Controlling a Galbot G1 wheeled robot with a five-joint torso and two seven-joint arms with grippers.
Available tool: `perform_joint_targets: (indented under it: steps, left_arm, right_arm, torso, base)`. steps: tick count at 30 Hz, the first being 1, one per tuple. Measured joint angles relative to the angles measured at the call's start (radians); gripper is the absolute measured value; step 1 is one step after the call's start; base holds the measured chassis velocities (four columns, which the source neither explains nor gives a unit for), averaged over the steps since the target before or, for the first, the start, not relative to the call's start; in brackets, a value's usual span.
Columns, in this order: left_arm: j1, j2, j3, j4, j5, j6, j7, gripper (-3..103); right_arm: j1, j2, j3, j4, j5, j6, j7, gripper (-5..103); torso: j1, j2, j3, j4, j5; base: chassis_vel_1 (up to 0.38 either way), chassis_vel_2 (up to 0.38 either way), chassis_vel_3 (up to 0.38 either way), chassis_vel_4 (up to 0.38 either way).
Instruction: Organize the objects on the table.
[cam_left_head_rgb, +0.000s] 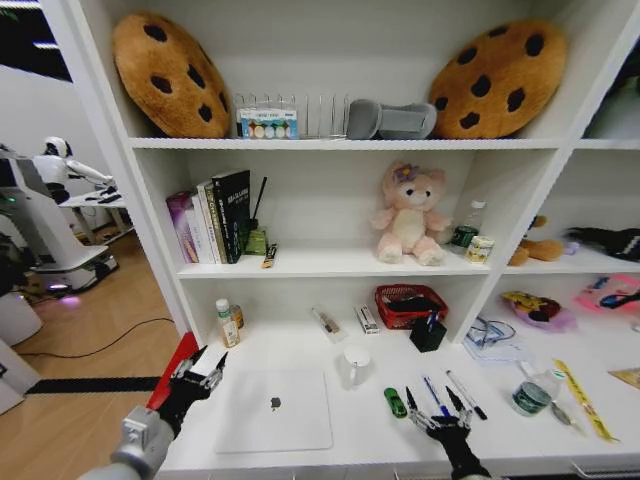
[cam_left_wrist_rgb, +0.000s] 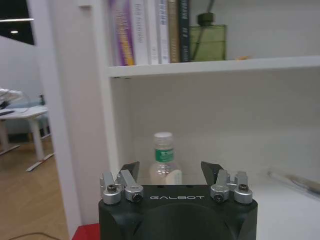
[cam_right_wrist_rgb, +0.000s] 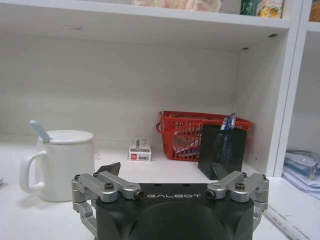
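Note:
On the white table (cam_left_head_rgb: 330, 345), a thin silver laptop (cam_left_head_rgb: 274, 410) lies shut near the front edge. A tiny green toy car (cam_left_head_rgb: 396, 402) lies to its right, then blue and black pens (cam_left_head_rgb: 436, 394). My left gripper (cam_left_head_rgb: 208, 362) hovers open at the table's left end, beside the laptop's far left corner. In the left wrist view the left gripper (cam_left_wrist_rgb: 170, 170) faces a small bottle (cam_left_wrist_rgb: 163, 160) and holds nothing. My right gripper (cam_left_head_rgb: 432, 400) is open low over the pens, just right of the car. The right gripper (cam_right_wrist_rgb: 165, 170) is empty in its own wrist view.
A white lidded mug (cam_left_head_rgb: 356, 366) stands by the laptop's far right corner, a black mesh pen holder (cam_left_head_rgb: 428, 332) and red basket (cam_left_head_rgb: 410, 305) farther back. A bottle (cam_left_head_rgb: 228, 322) stands back left, a red flat item (cam_left_head_rgb: 172, 368) at the left edge. Shelves hang above; clutter lies right.

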Motion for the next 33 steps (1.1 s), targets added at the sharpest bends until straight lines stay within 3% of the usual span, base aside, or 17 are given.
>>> perform_joint_targets:
  steps: [2, 7, 12, 19, 30, 33]
  left_arm:
    - [0.000, -0.151, -0.057, -0.004, -0.013, -0.005, -0.005, 85]
    - [0.000, -0.239, -0.126, -0.005, -0.043, -0.010, -0.002, 98]
    - [-0.014, -0.243, -0.137, -0.003, -0.045, -0.011, 0.000, 100]
    - [-0.028, -0.246, -0.125, -0.002, -0.032, -0.012, 0.000, 100]
    - [-0.031, -0.247, -0.079, 0.004, -0.001, -0.016, -0.001, 100]
    - [-0.030, -0.249, -0.068, 0.003, 0.004, -0.016, -0.001, 100]
  right_arm:
    - [0.017, -0.037, -0.032, -0.034, 0.046, -0.003, -0.014, 100]
    - [0.051, -0.073, -0.069, -0.078, 0.065, -0.022, -0.015, 100]
    - [0.066, -0.078, -0.078, -0.103, 0.068, -0.032, -0.014, 100]
    - [0.084, -0.103, -0.103, -0.138, 0.034, -0.032, -0.030, 101]
    - [0.071, -0.096, -0.110, -0.135, -0.007, -0.032, -0.033, 57]
    - [0.069, -0.095, -0.108, -0.132, -0.008, -0.032, -0.033, 52]
  torso:
    - [0.000, 0.000, 0.000, 0.0001, 0.0001]
    - [0.000, 0.000, 0.000, 0.0000, 0.0003]
    - [0.000, 0.000, 0.000, -0.0009, 0.0001]
    - [0.000, 0.000, 0.000, -0.0002, 0.0000]
    - [0.000, 0.000, 0.000, -0.0003, 0.0000]
    - [0.000, 0.000, 0.000, -0.0003, 0.0000]
  base:
    - [0.000, 0.000, 0.000, 0.000]
    - [0.000, 0.000, 0.000, 0.000]
    - [0.000, 0.000, 0.000, 0.000]
    - [0.000, 0.000, 0.000, 0.000]
    - [0.000, 0.000, 0.000, 0.000]
    - [0.000, 0.000, 0.000, 0.000]
